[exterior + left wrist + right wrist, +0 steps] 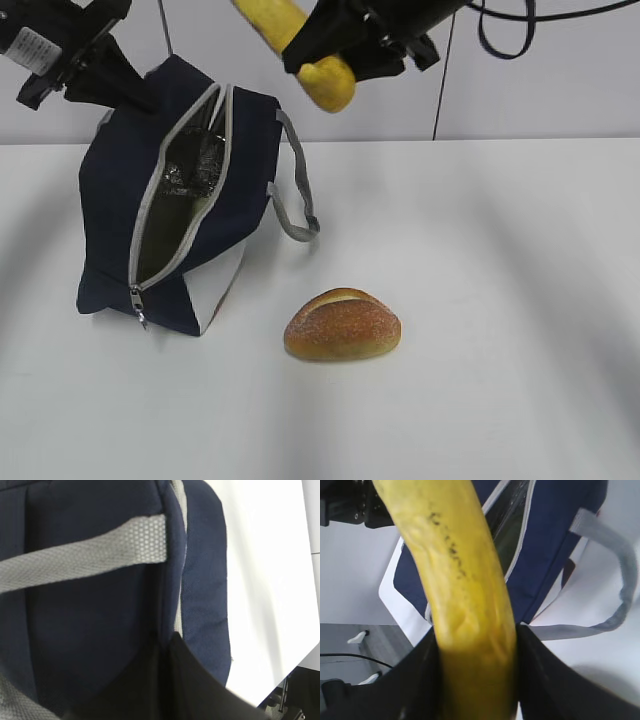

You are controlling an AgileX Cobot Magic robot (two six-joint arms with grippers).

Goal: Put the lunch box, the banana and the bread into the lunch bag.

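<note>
- The bread [343, 326] is seen nearest on the white desk [500, 300], lying with its long axis running left to right; its crust is golden-brown, with a pale split along the top.
- The lunch bag [170, 215] is set just behind and to the left of the bread, apart from it. Its zipper mouth is open and runs from near to far; navy fabric, a white lower panel, grey trim and silvery lining are seen. A grey strap handle [295, 190] hangs on its right side.
- The banana [300, 45] is held above the desk, behind the bag's right edge, clamped between the fingers of the right hand [477, 645]. It is yellow with dark specks, tilted, its rounded end pointing down and right.
- The left hand [125, 85] is pressed against the bag's far top corner; its fingers are together.
</note>
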